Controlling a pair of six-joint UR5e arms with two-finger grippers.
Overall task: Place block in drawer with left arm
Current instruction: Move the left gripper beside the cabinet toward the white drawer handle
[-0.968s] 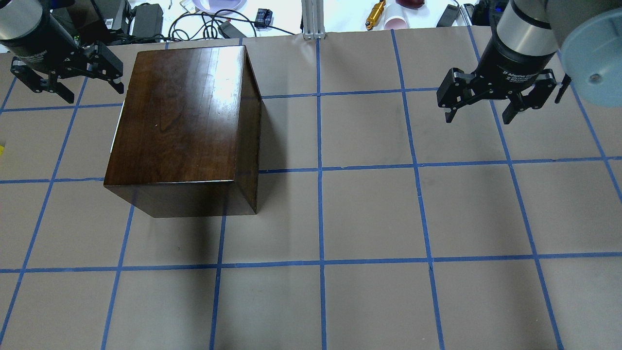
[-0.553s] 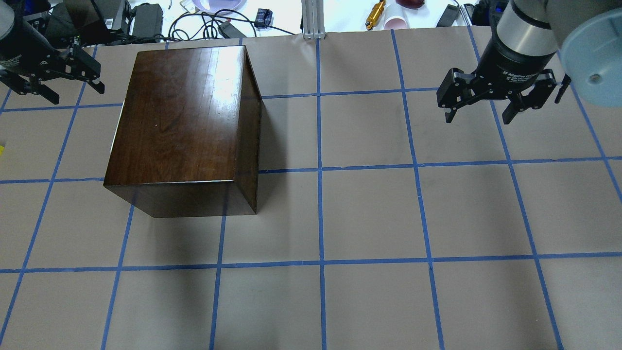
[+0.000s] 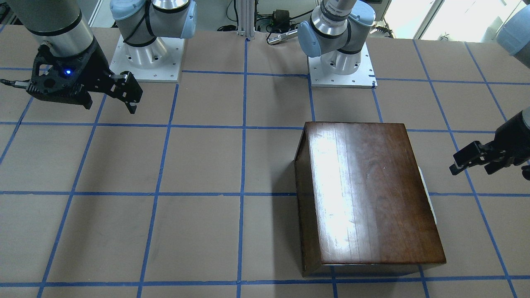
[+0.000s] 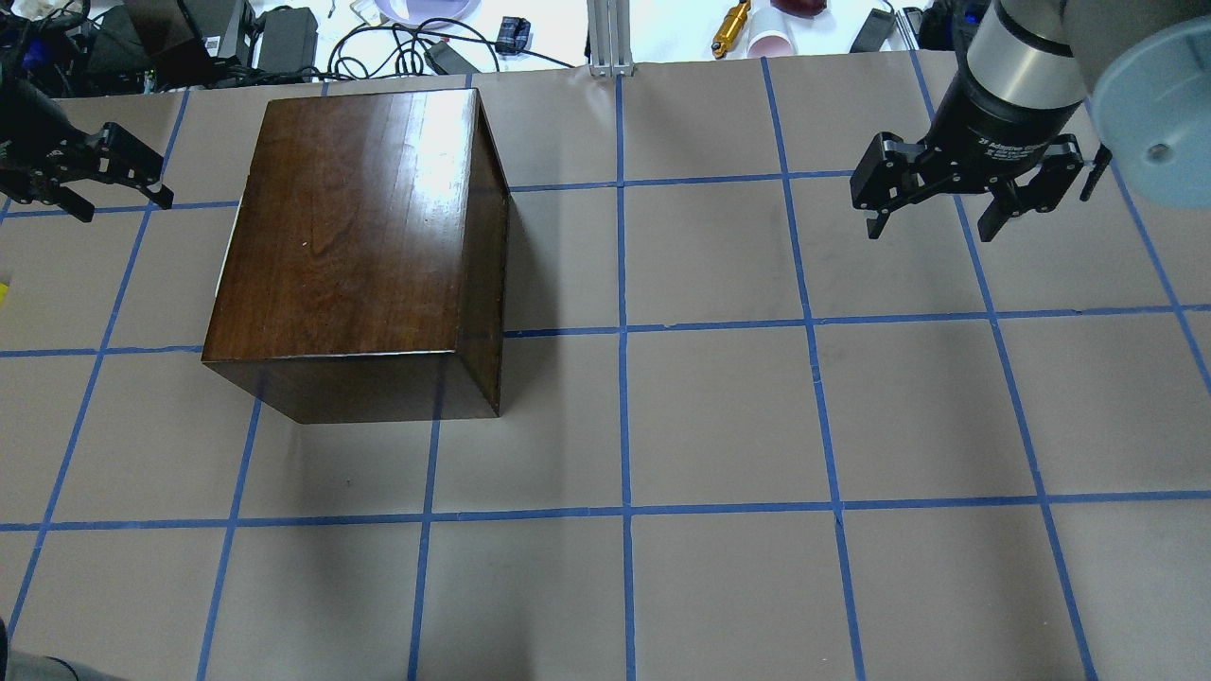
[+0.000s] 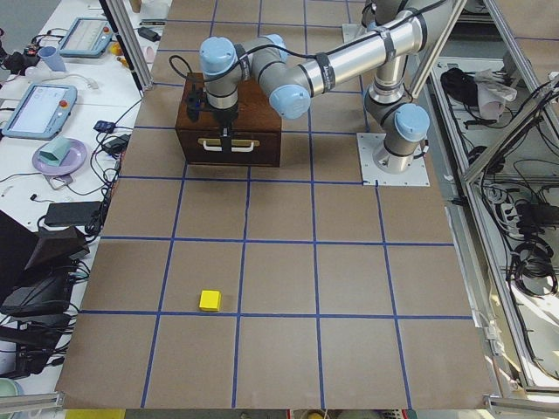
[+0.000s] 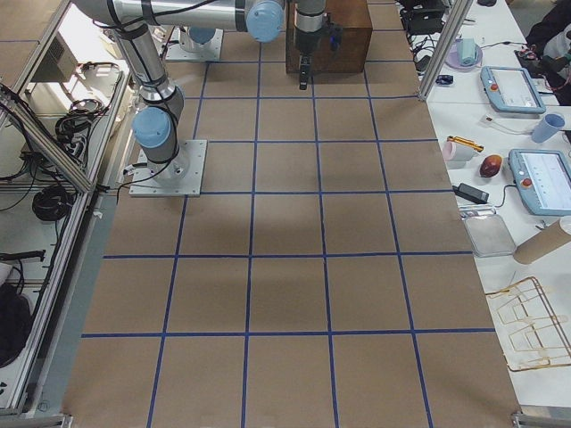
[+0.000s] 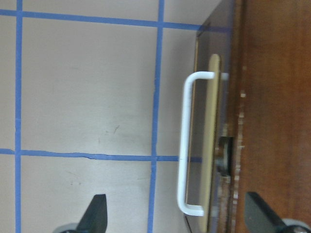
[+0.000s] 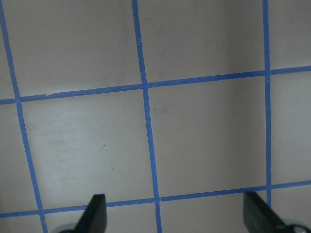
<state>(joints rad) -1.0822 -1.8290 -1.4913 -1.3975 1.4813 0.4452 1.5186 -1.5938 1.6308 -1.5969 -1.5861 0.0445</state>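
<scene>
1. Left claw. I am reading the left claw [image 4: 126,206] as hanging just off the side of the box [image 4: 350,227] that is facing the robot's left, the face carrying the drawer [image 5: 231,149]. Its two fingers are standing spread wide and are gripping nothing. In the left wrist view both fingertips [image 7: 95,213] are showing at the bottom edge. The white bar handle [image 7: 182,150] on the drawer front is running lengthwise between them, higher in the picture. The claw is not touching the handle or the box.

2. Right claw. I am seeing the right claw [image 4: 932,232] hovering over the worktop [image 4: 719,416] on the robot's right, well apart from the box. Its fingers are likewise standing released and are carrying nothing. The right wrist view is showing only brown worktop and blue tape lines [image 8: 146,121] below the claw.

3. Drawer. In the exterior left view the drawer is sitting pushed into the box, with its front lying level with the dark face around it. From overhead only a thin pale strip is showing along that edge of the box.

4. Block. The block [image 5: 210,299] is lying flat on the worktop, well apart from the box. It is sitting out in front of the drawer face, toward the table's end on the robot's left and just beside a tape line. In the overhead view only a yellow sliver is peeping in at the left edge. Neither claw is near it.
</scene>
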